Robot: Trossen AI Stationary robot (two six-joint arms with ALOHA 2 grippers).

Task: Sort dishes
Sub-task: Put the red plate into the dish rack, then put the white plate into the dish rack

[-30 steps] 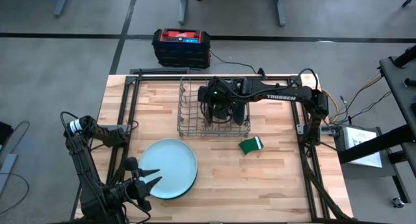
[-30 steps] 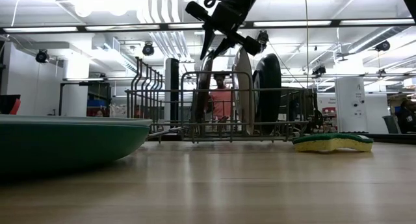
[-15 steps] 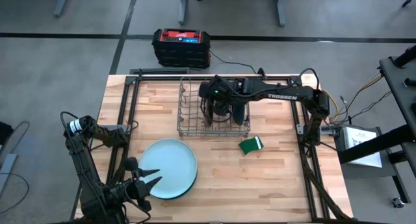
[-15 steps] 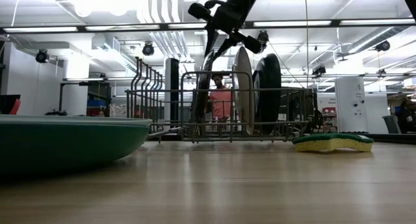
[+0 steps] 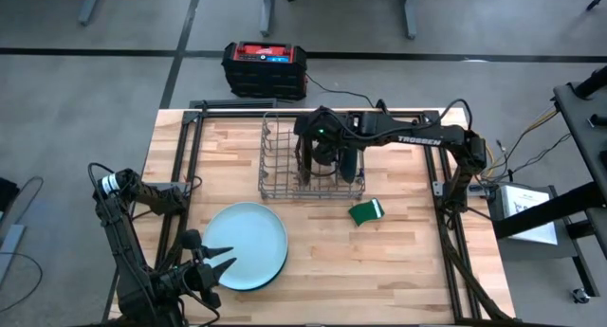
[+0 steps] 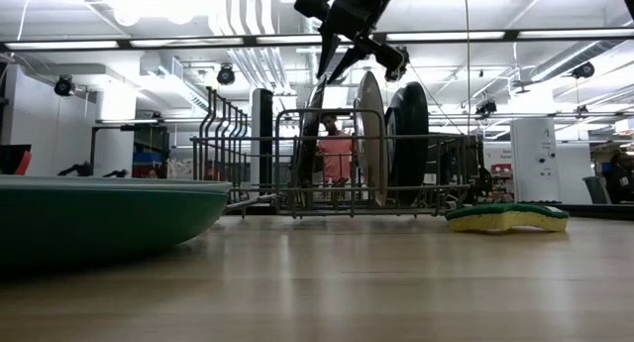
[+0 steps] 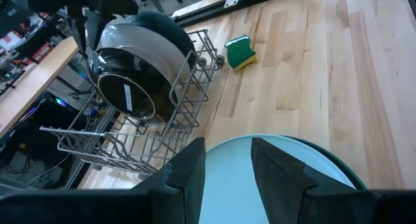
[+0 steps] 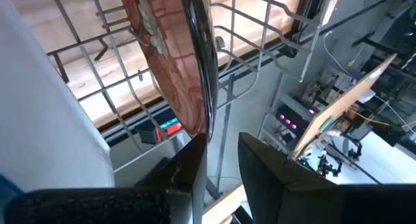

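1. Right hand [image 6: 349, 45]: upper centre of the low view, above the grey wire rack [image 5: 311, 161]; fingers slightly parted, empty, just over the rim of the dark red-brown round plate [image 8: 170, 62].
2. Left hand [image 5: 211, 268]: lower left of the high view, waiting beside the large pale blue-white round plate [image 5: 244, 245] lying flat on the wooden desk [image 5: 408, 261]; fingers parted, empty.
3. Racked plates: a thin white plate [image 6: 370, 134] and a dark teal plate [image 6: 406, 134] stand upright, centre of the low view.
4. Risk: a finger catching the red-brown rim could tip it against its neighbours.
5. View differences: only the low view shows the clearance above the rims; both the high and low views place the small green white-edged sponge [image 5: 366, 211] right of centre.
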